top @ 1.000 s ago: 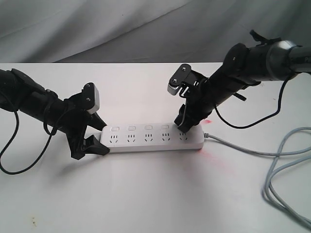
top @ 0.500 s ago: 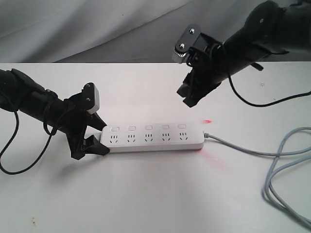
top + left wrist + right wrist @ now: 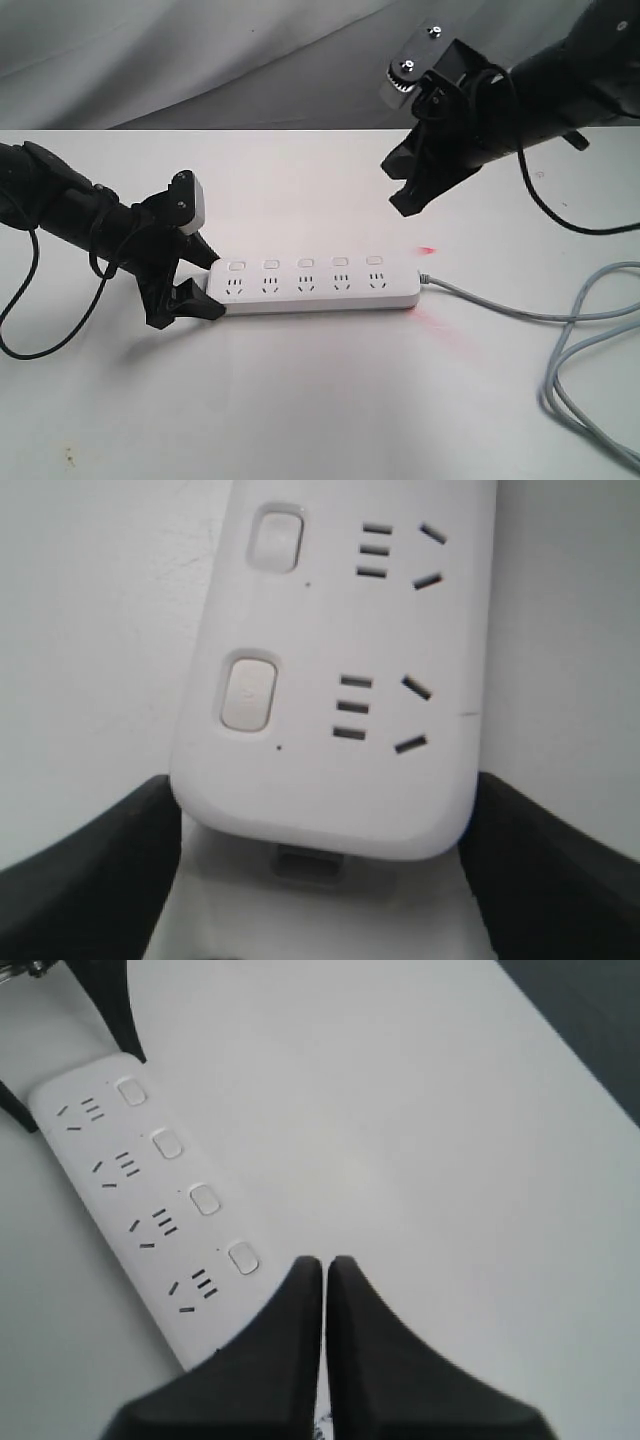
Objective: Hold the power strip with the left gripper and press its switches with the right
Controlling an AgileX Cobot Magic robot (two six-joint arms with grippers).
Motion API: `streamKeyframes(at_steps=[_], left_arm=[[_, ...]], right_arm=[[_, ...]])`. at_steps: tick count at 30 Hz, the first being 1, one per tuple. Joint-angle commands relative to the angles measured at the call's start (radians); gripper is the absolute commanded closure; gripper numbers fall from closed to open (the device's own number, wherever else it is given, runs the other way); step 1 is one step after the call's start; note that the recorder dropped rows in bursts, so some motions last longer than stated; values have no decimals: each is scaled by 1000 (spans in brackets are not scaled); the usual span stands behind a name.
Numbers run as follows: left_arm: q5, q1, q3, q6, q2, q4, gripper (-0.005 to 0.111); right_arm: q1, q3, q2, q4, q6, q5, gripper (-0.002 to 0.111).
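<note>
The right gripper (image 3: 325, 1268) has gone up from the power strip (image 3: 315, 283), and the left gripper (image 3: 208, 282) holds the strip as before.

One second ago the right gripper was down on the cord end of the strip, at the last of the switches (image 3: 304, 263), with its fingers together. Now it hangs in the air, well above and behind that end, and its fingers (image 3: 285, 1310) are pressed almost together with nothing between them. The strip lies flat on the white table (image 3: 300, 400) in the same place. The left gripper's two fingers (image 3: 90, 870) pinch its rounded end from both sides. A red glow (image 3: 428, 249) shows on the table beside the grey cord (image 3: 520, 312).
</note>
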Motion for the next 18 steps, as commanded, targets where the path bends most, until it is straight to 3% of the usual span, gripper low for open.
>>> streamKeyframes(at_steps=[1,11,18], left_arm=[[1,0,-7,1,-2,-9,53],[1,0,-7,1,-2,-9,53],[1,0,-7,1,-2,-9,53]], right_arm=[[17,154,-117,70,-68,-163,108],[48,409,-326,98,-71,-187,108],[48,465,-391,98,-71,-185,108]])
